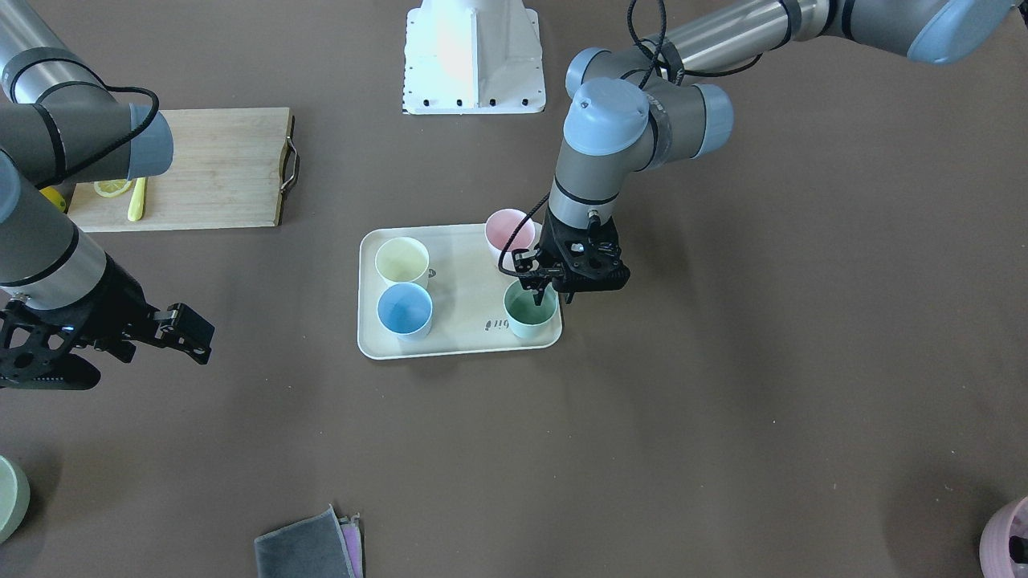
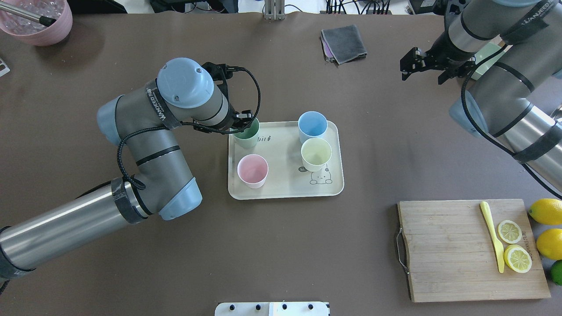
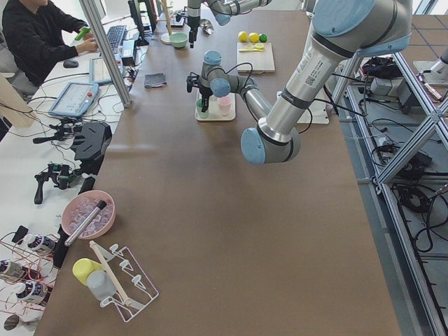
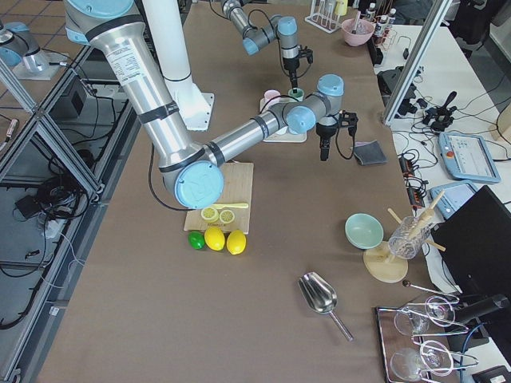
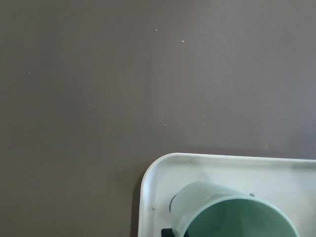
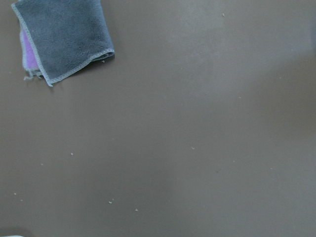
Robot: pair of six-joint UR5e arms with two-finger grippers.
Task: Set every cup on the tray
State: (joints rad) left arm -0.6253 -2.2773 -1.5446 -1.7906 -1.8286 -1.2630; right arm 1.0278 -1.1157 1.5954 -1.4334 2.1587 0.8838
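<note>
All four cups stand on the cream tray (image 2: 285, 193) (image 1: 458, 345): pale yellow (image 2: 316, 153) (image 1: 401, 261), light blue (image 2: 312, 125) (image 1: 404, 309), light pink (image 2: 252, 170) (image 1: 508, 231) and mint green (image 2: 248, 134) (image 1: 526, 317). My left gripper (image 1: 546, 295) is over the mint green cup's rim at a tray corner, one finger inside, and is partly open and opening. The left wrist view shows that cup (image 5: 237, 217) on the tray corner (image 5: 153, 182). My right gripper (image 2: 423, 72) (image 1: 161, 337) is open and empty, away from the tray.
A wooden cutting board (image 2: 452, 250) holds lemon slices and a yellow knife, with whole lemons (image 2: 546, 210) beside it. A folded grey cloth (image 2: 343, 43) lies beyond the tray. A mauve pot (image 2: 37, 22) and a pale green bowl (image 1: 8, 498) stand at the table's far corners.
</note>
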